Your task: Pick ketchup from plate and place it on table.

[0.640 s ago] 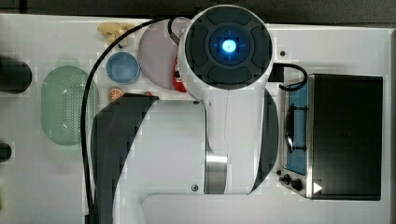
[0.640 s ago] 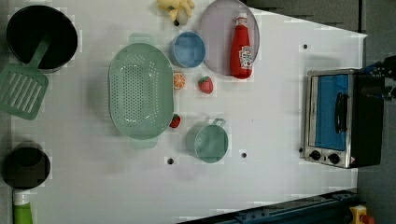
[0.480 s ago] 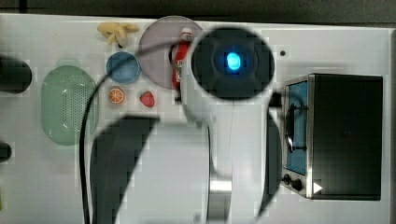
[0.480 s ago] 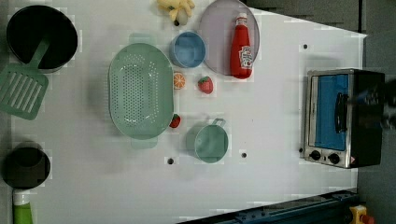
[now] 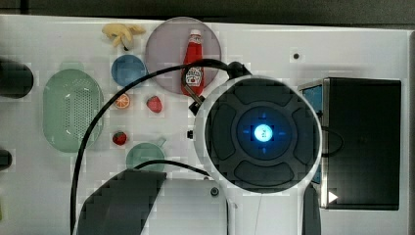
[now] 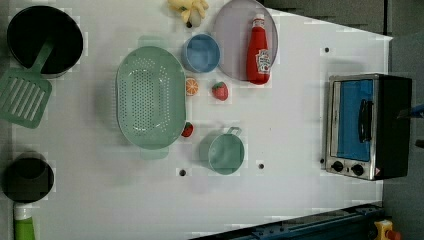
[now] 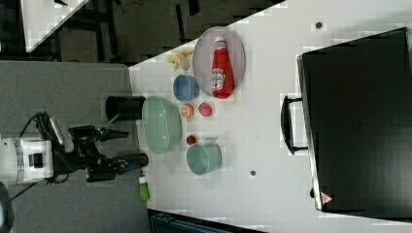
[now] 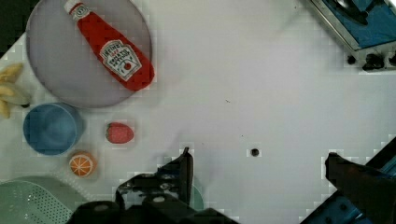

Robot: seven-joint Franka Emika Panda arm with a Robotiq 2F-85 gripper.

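Lab bench posing as a kitchen.
Toy food, a toaster oven [image 6: 367, 126] and an arm [image 5: 263, 132] are sharing a drilled white table [image 6: 290, 200].

The ketchup [image 8: 112, 51] carries a white label with a red tomato emblem; its brand lettering appears to read "HEINZ", with smaller lines beneath it illegible. The toaster oven [image 7: 357, 121] bears a small red triangular warning sign at one corner; nothing on it is legible.

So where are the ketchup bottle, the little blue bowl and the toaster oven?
ketchup [image 6: 258, 52]: left view, on its red body.
blue bowl [image 6: 201, 53]: left view, on its inside bottom.
toaster oven [image 6: 354, 120]: left view, on its blue glass door.
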